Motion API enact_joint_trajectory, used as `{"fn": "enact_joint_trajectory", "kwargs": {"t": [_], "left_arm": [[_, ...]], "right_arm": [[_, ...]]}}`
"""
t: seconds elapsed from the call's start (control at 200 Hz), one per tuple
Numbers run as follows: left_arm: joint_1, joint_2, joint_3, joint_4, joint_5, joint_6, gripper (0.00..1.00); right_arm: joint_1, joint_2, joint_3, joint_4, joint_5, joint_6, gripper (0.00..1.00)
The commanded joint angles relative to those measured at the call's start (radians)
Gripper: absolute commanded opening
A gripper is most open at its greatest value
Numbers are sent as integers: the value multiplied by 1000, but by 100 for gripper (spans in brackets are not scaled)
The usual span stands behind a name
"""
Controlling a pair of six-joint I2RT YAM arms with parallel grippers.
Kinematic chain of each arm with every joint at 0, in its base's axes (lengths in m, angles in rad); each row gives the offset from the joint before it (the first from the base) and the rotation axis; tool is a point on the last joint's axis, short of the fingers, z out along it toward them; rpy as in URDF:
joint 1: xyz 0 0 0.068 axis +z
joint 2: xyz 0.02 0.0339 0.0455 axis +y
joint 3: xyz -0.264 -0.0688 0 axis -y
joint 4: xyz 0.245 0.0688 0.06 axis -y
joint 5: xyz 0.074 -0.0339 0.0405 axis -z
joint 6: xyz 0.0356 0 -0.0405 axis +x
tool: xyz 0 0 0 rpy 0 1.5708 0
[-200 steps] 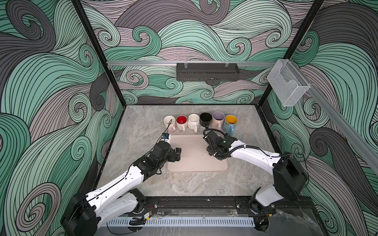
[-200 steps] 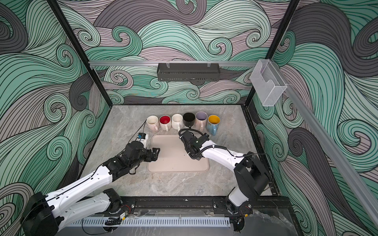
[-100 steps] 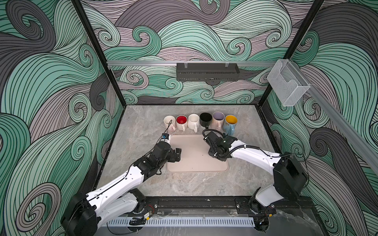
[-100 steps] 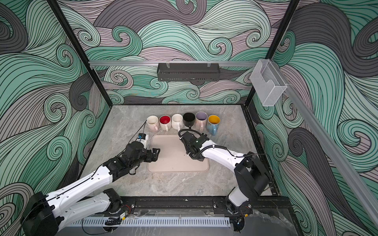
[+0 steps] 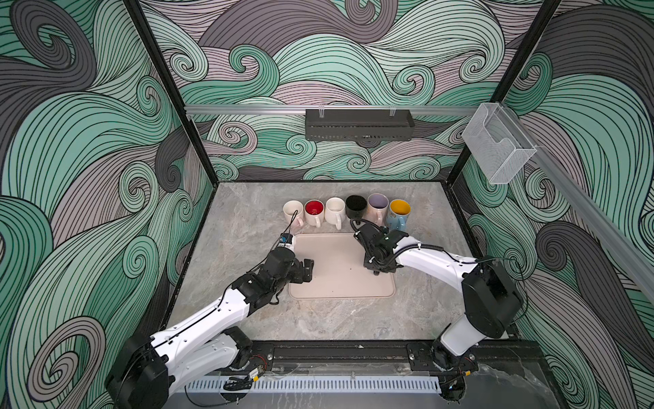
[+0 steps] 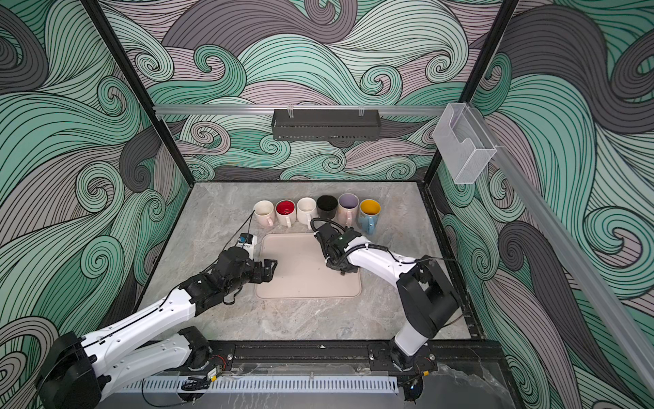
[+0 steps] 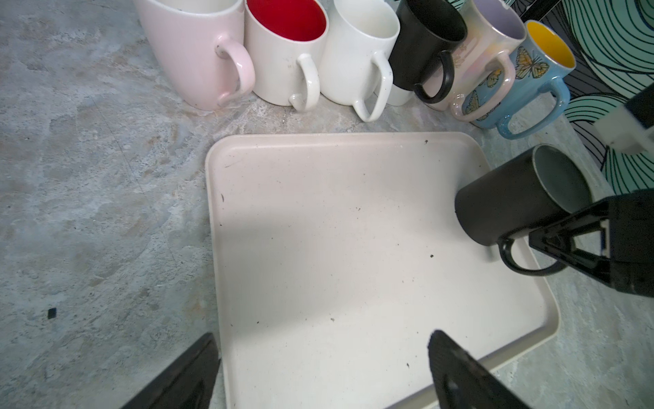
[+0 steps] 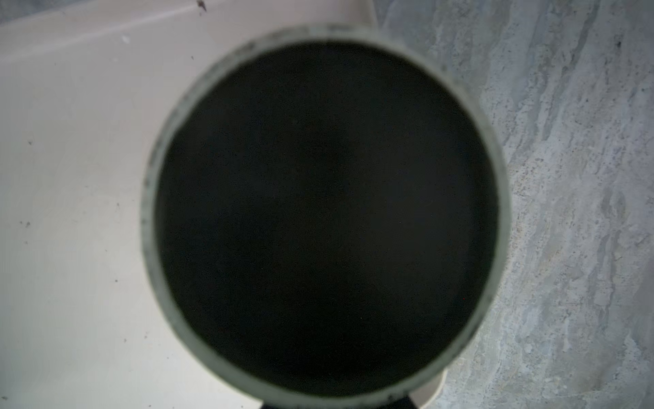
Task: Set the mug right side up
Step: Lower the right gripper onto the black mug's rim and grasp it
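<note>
A black mug (image 7: 513,202) leans tilted over the right edge of the beige tray (image 7: 318,230), mouth up and away from the tray, handle low. My right gripper (image 5: 377,265) stands over it and hides it in both top views; one of its fingers (image 7: 573,244) sits at the rim beside the handle, still closing on the mug. The right wrist view looks straight into the mug's dark mouth (image 8: 325,212). My left gripper (image 5: 307,271) hovers open and empty at the tray's left edge (image 6: 263,272).
Several upright mugs line the back of the tray: pink (image 5: 293,209), red-lined (image 5: 314,209), white (image 5: 335,207), black (image 5: 355,205), lilac (image 5: 377,203) and blue with a yellow inside (image 5: 400,209). Marble tabletop (image 5: 247,230) surrounds the tray inside patterned walls.
My right gripper's jaws have closed in on the black mug's rim, and the arm has barely shifted. The left arm has stayed still and open.
</note>
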Motion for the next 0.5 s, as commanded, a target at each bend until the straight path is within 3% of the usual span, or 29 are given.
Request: {"fn": "enact_joint_trajectory", "kwargs": {"t": [0.0, 0.215, 0.365, 0.495], "left_arm": [[6, 18, 9, 15, 36, -12, 94], [5, 46, 30, 10, 55, -14, 94], [6, 58, 43, 5, 64, -16, 94], [5, 59, 47, 4, 65, -19, 93]], "right_arm": [[-8, 27, 15, 9, 5, -65, 20], [-10, 40, 0, 29, -3, -87, 20], [-15, 43, -12, 54, -23, -108, 31], [-27, 32, -15, 68, -30, -111, 30]]}}
